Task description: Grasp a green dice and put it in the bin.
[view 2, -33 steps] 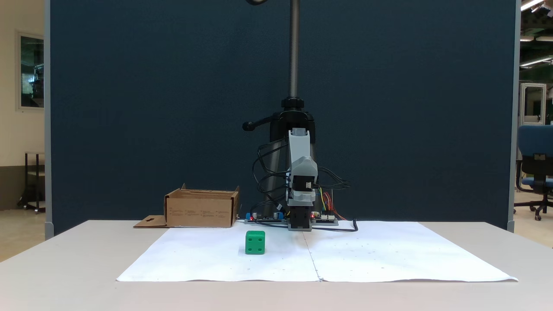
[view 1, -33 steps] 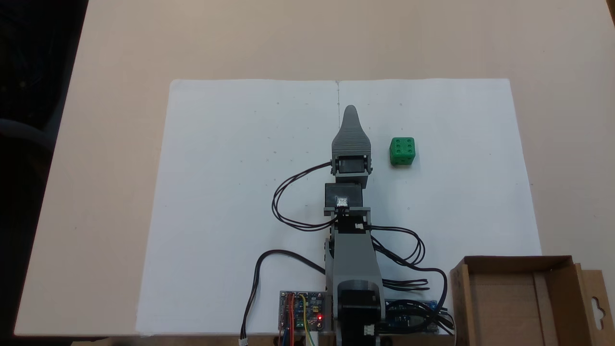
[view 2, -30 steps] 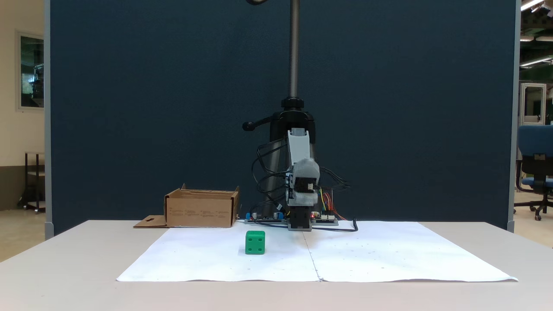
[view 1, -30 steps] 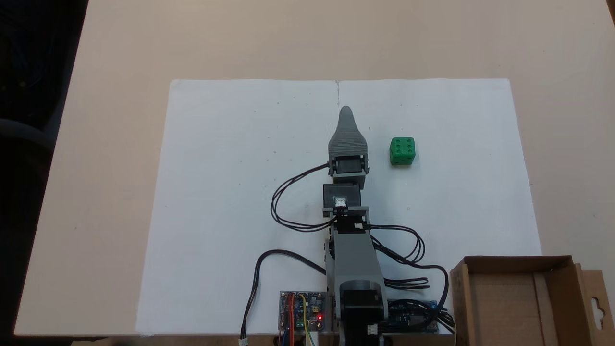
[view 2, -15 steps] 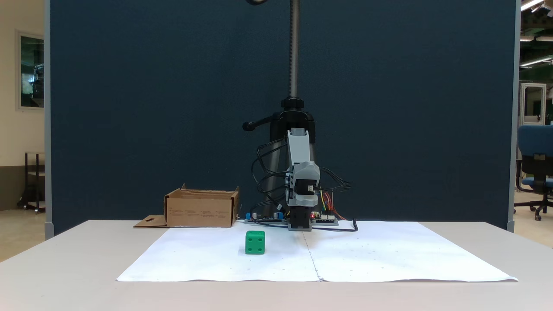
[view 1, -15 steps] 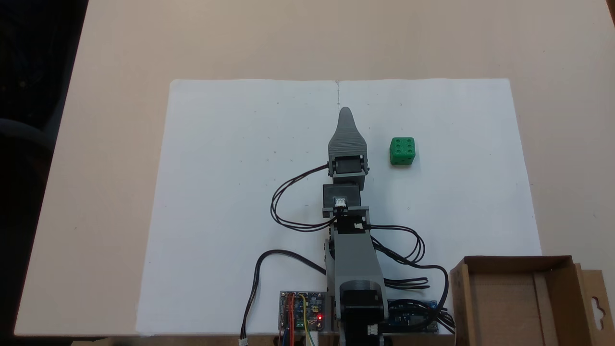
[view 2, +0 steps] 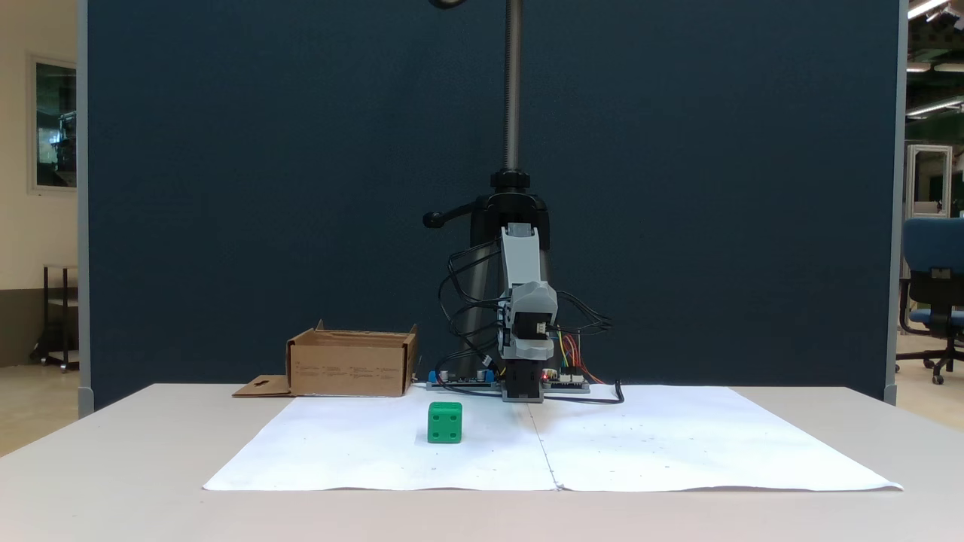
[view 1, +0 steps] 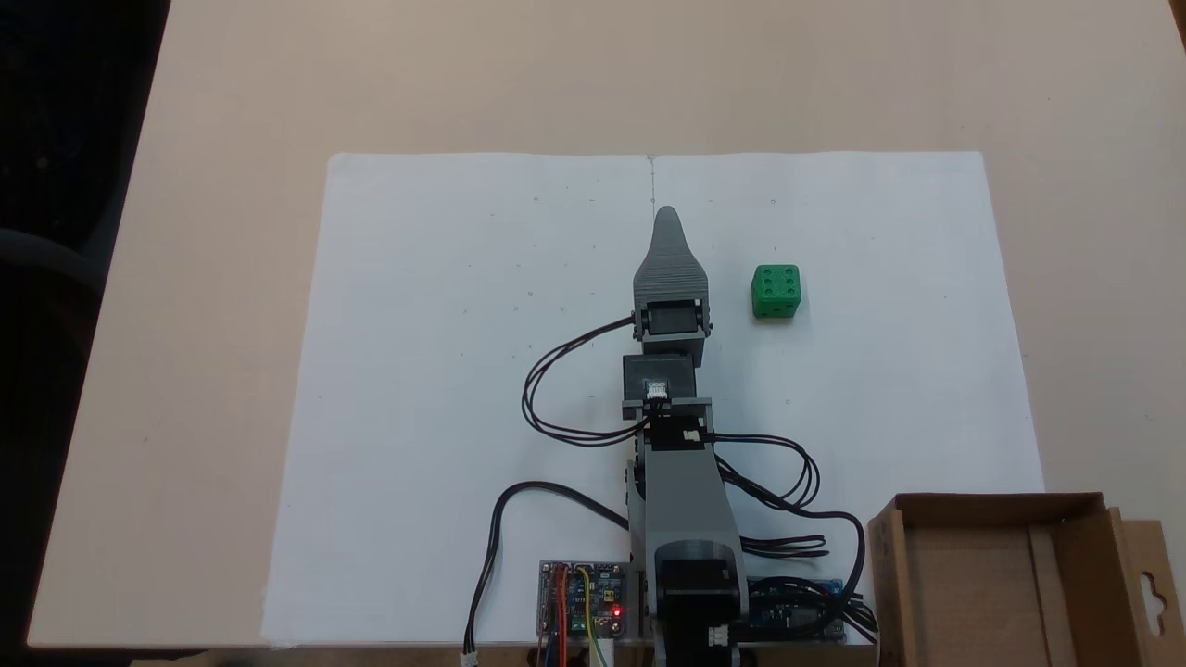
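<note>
White paper (view 1: pixel 445 371) is covering the tan table (view 1: pixel 232 93), probably giving the green dice (view 1: pixel 776 292) a plain backdrop at right of centre in a fixed view. Well apart from it, the gripper (view 1: pixel 667 218) is hanging above the paper's seam; its jaws are stacking one behind the other, so I cannot tell their opening. Nothing is showing in its hold. Waiting at lower right, the cardboard bin (view 1: pixel 1079 505) is sitting beside the arm's base, probably within easy reach.

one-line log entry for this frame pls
stage: before grasp | gripper: off the dice, jaws stacked, state unclear | dice: on paper, untouched | box: near arm base, no dice inside
</note>
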Robot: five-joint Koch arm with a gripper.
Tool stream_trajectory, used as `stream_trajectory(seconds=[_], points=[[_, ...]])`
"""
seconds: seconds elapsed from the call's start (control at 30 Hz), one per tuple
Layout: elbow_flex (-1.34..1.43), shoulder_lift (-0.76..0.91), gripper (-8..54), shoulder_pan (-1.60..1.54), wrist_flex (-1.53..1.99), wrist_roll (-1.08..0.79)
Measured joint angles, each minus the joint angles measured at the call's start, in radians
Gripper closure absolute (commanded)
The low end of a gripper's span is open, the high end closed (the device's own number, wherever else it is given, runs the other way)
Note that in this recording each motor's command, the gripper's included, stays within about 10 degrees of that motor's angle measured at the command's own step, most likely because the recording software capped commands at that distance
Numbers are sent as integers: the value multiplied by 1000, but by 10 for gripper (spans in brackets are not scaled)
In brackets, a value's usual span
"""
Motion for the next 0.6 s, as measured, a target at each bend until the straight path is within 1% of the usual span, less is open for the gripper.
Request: stream_trajectory(seconds=[0.6], points=[[0,6,24,17,0,-12]])
